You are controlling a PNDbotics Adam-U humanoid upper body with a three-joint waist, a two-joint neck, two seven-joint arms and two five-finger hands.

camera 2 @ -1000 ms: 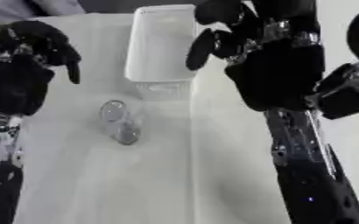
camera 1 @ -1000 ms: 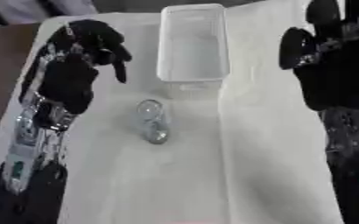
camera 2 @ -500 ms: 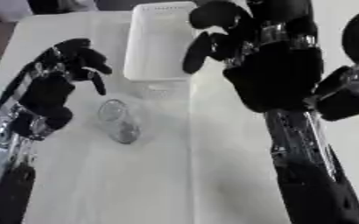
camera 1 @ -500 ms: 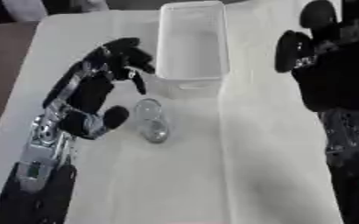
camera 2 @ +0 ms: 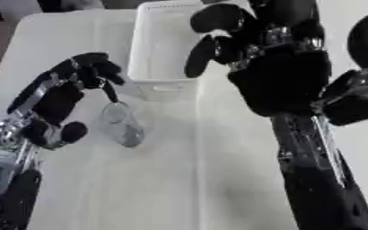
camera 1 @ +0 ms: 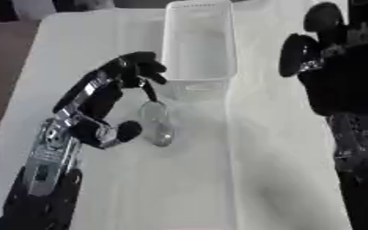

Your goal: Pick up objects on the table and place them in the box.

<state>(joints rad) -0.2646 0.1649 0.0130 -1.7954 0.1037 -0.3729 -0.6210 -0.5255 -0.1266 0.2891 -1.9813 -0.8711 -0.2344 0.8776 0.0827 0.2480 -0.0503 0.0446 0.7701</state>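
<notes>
**Left hand closes in on the clear object**

While the right hand stays raised and idle beside the box, its fingers spread and holding nothing, the left hand has swung in from the table's left edge over the past second and now sits right against the clear object. Its fingers are curled over the object's far end, one tip reaching down to touch or nearly touch the top of it, and the thumb is still short of the near left side. Fingers and thumb do not yet pinch the object; it lies flat on the table, apparently not lifted.

That object, a see-through bottle-like shape, lies just short of the near end of the white box, slightly to the box's left, where it lay a second ago. The box itself stands lengthwise, running away from the object toward the far edge of the white table, and looks empty.

For the task, the reach looks done and the grasp is the step in hand. Closing on a smooth, transparent, rounded thing could let it roll or slip sideways. Once it is held, the carry to the box is short.
</notes>
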